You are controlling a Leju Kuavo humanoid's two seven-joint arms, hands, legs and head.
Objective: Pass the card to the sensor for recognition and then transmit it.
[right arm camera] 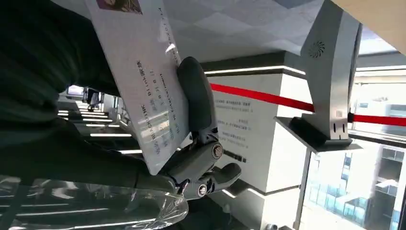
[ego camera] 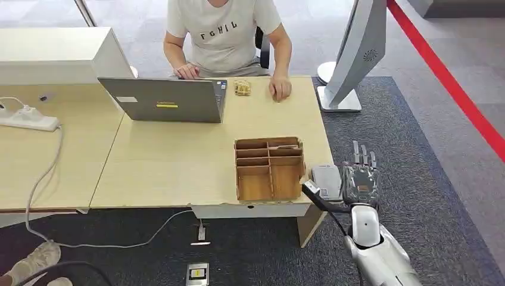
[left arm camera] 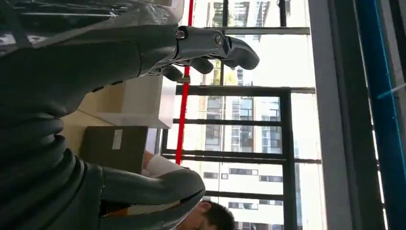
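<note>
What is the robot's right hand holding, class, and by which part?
The right hand holds the card, thumb pressed on its printed face near one edge, fingers behind it. The left hand holds nothing.

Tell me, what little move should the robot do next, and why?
Probably move the right hand leftward over the grey sensor at the table's edge. That hand already grips the card, seen in the right wrist view, and hovers just beside the sensor.

I am holding a white card (right arm camera: 143, 91) with dark print; a red stripe (ego camera: 452, 83) is crossing grey carpet (ego camera: 411, 137).
</note>
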